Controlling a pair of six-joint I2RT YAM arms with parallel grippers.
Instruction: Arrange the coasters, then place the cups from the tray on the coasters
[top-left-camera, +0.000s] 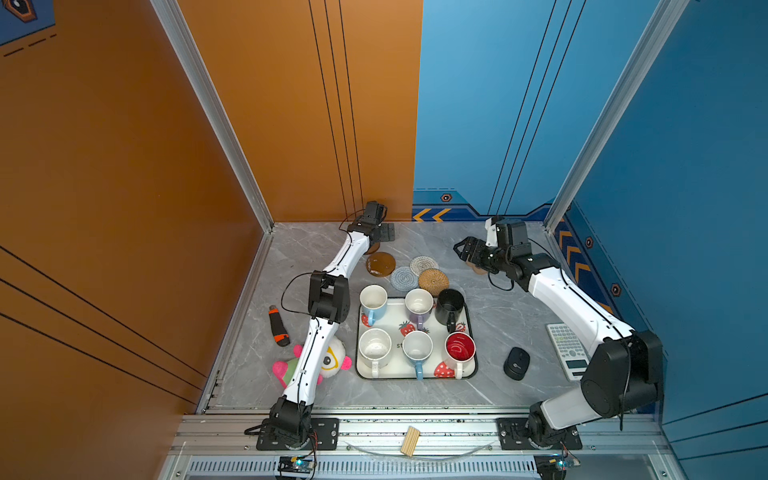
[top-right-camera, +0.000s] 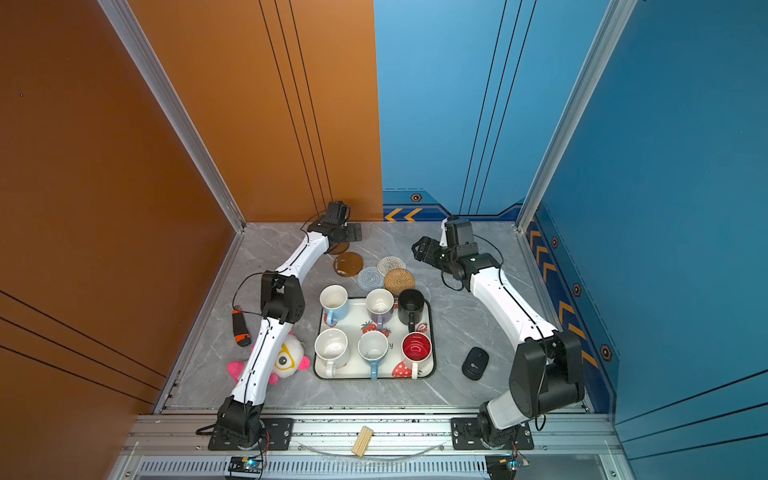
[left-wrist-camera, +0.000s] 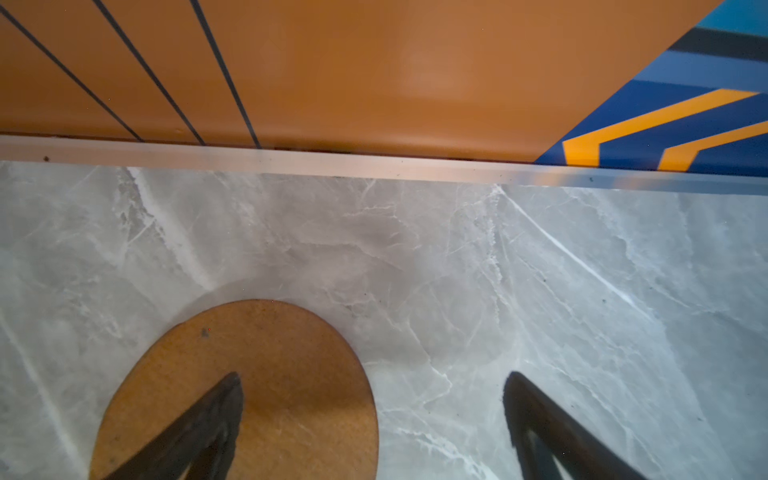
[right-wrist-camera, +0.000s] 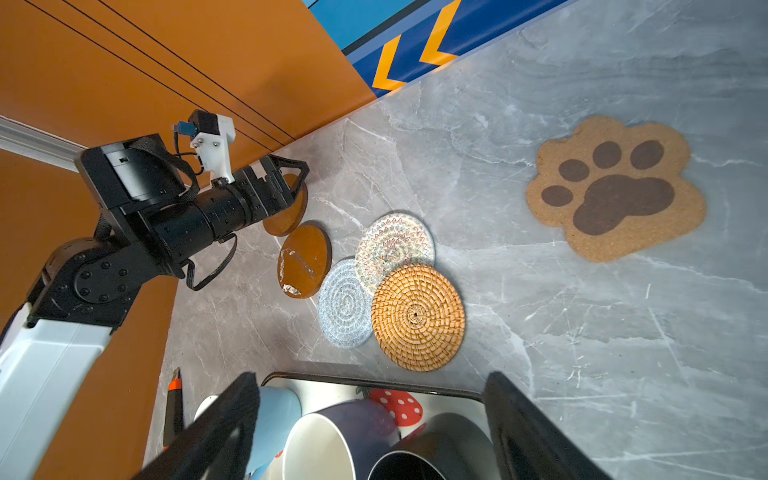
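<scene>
Fingers (left-wrist-camera: 208, 419) of the left gripper (left-wrist-camera: 374, 378) spread wide, hovers over a brown disc coaster (left-wrist-camera: 266, 353) low-left in its wrist view, probably to space it out, with cups (top-left-camera: 417, 303) waiting in the strawberry tray (top-left-camera: 397, 370), lower centre in a top view.

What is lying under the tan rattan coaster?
The tan rattan coaster overlaps the edges of the grey woven coaster and the cream woven coaster. How far they reach beneath it is hidden.
</scene>
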